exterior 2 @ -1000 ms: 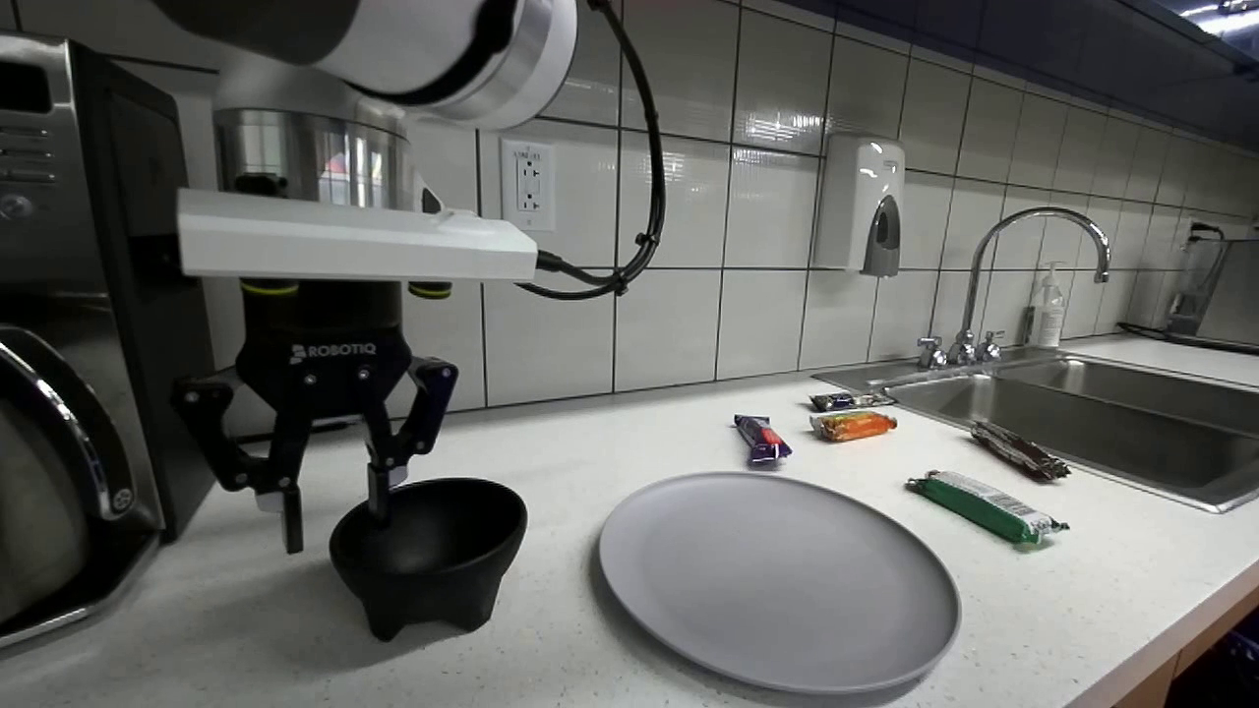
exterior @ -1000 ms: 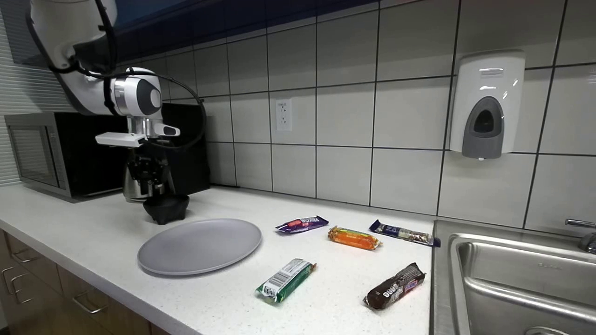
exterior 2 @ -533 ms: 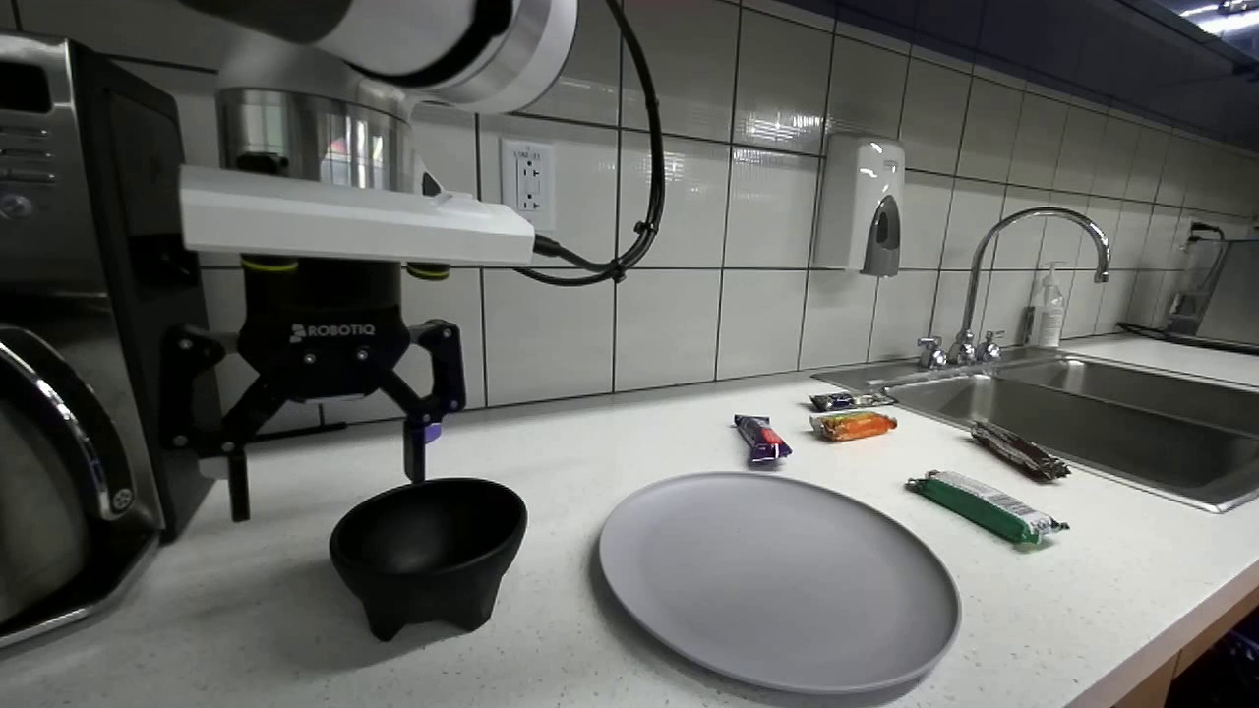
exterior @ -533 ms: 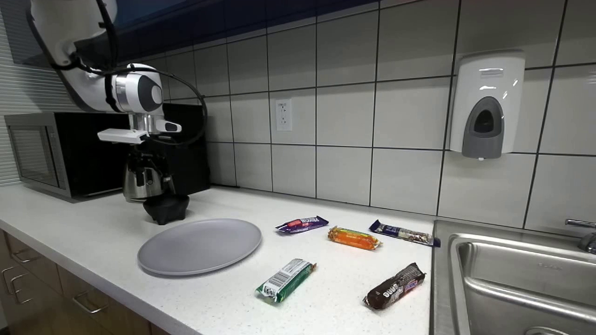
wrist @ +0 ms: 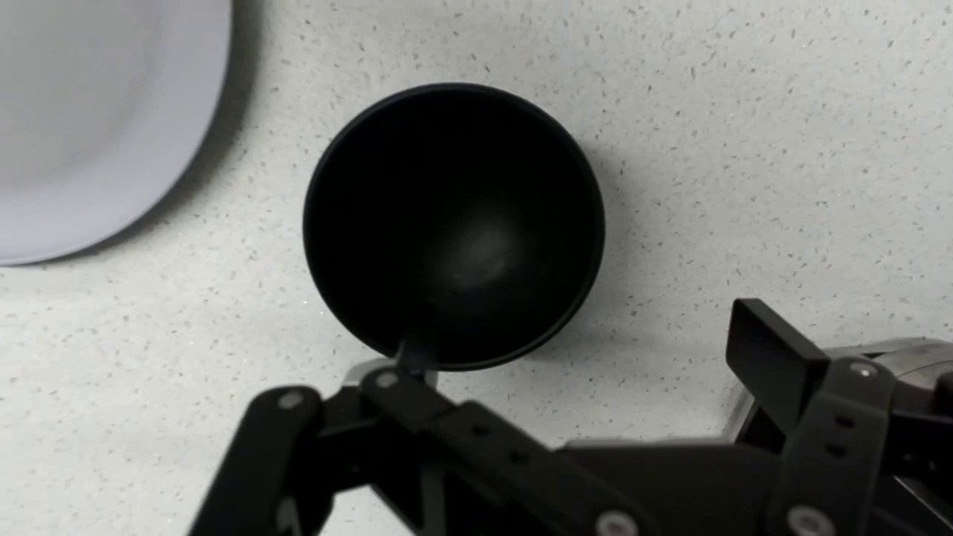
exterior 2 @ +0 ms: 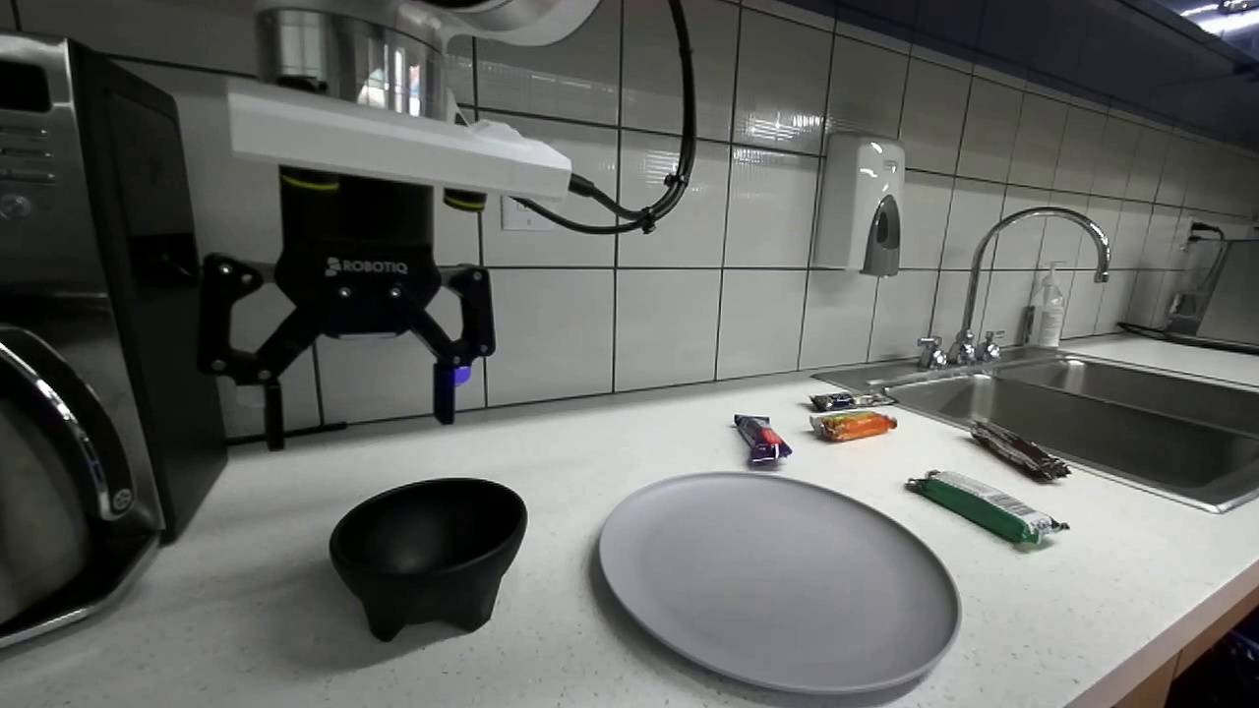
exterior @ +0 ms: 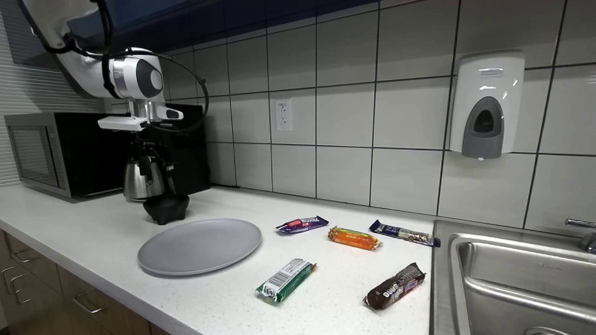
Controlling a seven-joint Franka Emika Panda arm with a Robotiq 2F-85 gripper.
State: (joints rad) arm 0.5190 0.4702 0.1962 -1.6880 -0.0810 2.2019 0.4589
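Observation:
My gripper (exterior 2: 360, 425) hangs above the counter with its jaws wide apart and nothing between them. Just below it and slightly to one side stands a black footed bowl (exterior 2: 433, 580), upright, and apart from the fingers. Seen from above in the wrist view, the bowl (wrist: 454, 223) shows a dark inside with nothing visible in it; one fingertip overlaps its rim in the picture, while the far finger (wrist: 770, 365) is over the counter. A grey plate (exterior 2: 777, 580) lies beside the bowl. In an exterior view the fingers are hard to make out against a steel carafe (exterior: 142, 184).
Wrapped bars lie past the plate: purple (exterior: 302, 224), orange (exterior: 354, 238), dark blue (exterior: 405, 232), green (exterior: 287, 279) and brown (exterior: 395, 286). A steel sink (exterior: 526, 284) borders them. A microwave (exterior: 35, 151) stands behind the arm; a tiled wall runs along the back.
The jaws have spread from partly apart to wide, and the gripper has risen from the bowl, where one finger was within the rim. The bowl, plate and bars have stayed put.

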